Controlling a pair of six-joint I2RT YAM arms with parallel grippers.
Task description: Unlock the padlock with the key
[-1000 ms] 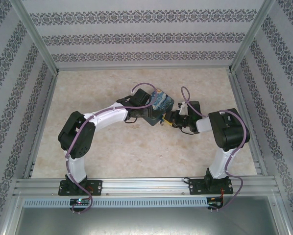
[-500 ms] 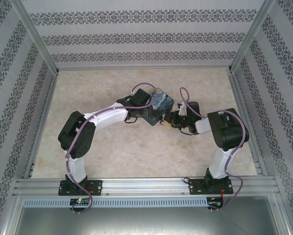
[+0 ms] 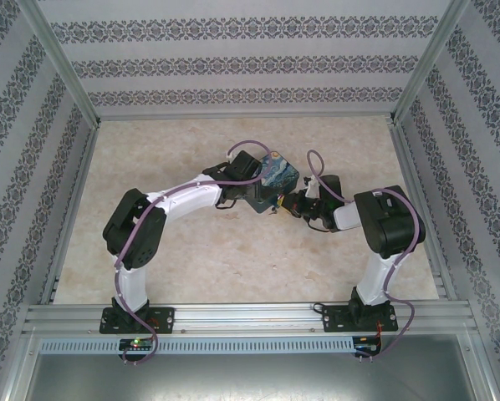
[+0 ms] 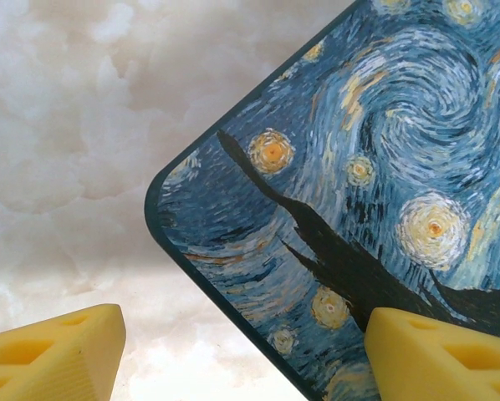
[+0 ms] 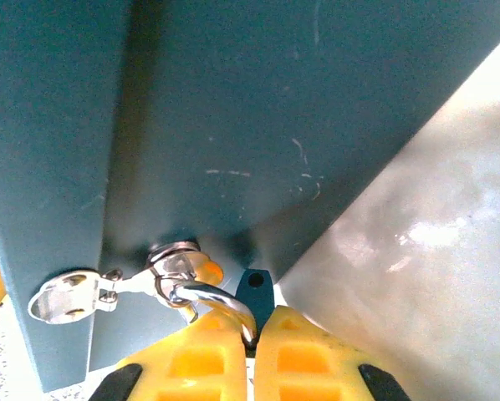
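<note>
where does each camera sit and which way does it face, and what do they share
top external: fixed above and behind the bases, facing down at the table; shows the left arm and right arm meeting at the painted box.
left wrist: on the left arm, facing down at the box's printed lid corner; shows the open left gripper.
right wrist: on the right arm, facing the box's dark side, its hasp and the padlock; shows the shut right gripper.
shared: all three see the box.
</note>
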